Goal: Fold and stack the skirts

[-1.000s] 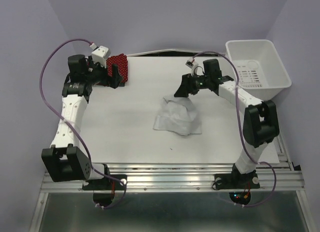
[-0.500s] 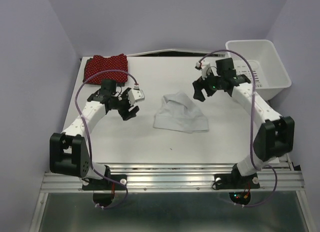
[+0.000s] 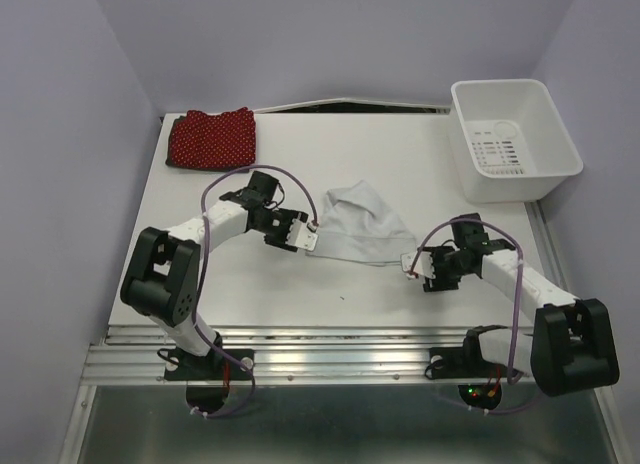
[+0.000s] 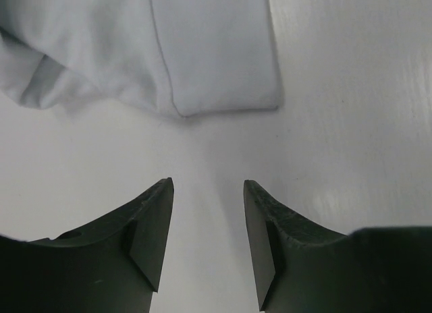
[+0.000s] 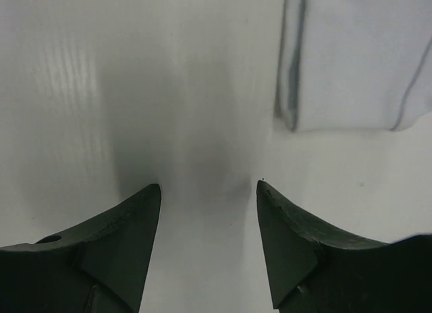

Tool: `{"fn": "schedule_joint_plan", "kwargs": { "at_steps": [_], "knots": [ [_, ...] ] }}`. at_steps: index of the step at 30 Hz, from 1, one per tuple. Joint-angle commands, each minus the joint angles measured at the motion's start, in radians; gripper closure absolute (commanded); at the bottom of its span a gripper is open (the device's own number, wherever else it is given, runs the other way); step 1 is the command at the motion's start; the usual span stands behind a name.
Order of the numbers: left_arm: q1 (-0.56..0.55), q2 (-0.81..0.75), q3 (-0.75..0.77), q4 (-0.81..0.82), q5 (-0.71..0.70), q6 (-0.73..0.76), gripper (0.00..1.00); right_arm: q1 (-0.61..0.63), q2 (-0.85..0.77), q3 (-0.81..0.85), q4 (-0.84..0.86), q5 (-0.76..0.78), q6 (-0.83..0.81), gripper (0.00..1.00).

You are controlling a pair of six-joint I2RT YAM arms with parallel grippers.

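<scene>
Two skirts lie outside your bin (image 3: 520, 187): red skirt (image 3: 210, 139), white skirt (image 3: 360, 229); left gripper (image 4: 206, 185) and right gripper (image 5: 208, 186) stand half open, holding nothing

White tabletop (image 3: 400, 154) lying flat, picking up soft streaky glare in the wrist views. Pale lavender walls (image 3: 300, 44) closing it in at the left, back and right. Ribbed metal rails (image 3: 340, 349) running along the near edge. Dark glossy panel (image 3: 340, 424) showing below them. Light falling evenly, casting only faint shadows.
</scene>
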Motion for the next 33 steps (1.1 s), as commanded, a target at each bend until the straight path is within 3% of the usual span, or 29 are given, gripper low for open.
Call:
{"fn": "schedule_joint_plan", "kwargs": {
  "at_steps": [1, 17, 21, 24, 26, 33],
  "knots": [
    [-0.066, -0.044, -0.080, 0.103, -0.058, 0.202, 0.43, 0.001, 0.020, -0.013, 0.197, -0.061, -0.265, 0.38],
    [-0.140, 0.011, -0.103, 0.155, -0.074, 0.273, 0.43, 0.001, 0.074, -0.073, 0.300, -0.201, -0.524, 0.40],
    [-0.140, 0.020, -0.103, 0.157, -0.069, 0.293, 0.43, 0.001, 0.115, -0.065, 0.296, -0.224, -0.616, 0.51],
    [-0.141, 0.016, -0.117, 0.148, -0.069, 0.349, 0.42, 0.001, 0.137, -0.073, 0.302, -0.232, -0.630, 0.64],
    [-0.141, -0.001, -0.137, 0.141, -0.069, 0.404, 0.41, 0.010, 0.146, -0.067, 0.288, -0.245, -0.622, 0.99],
    [-0.167, 0.020, -0.148, 0.129, -0.097, 0.489, 0.45, 0.010, 0.145, -0.077, 0.305, -0.247, -0.596, 0.99]
  ]
}}
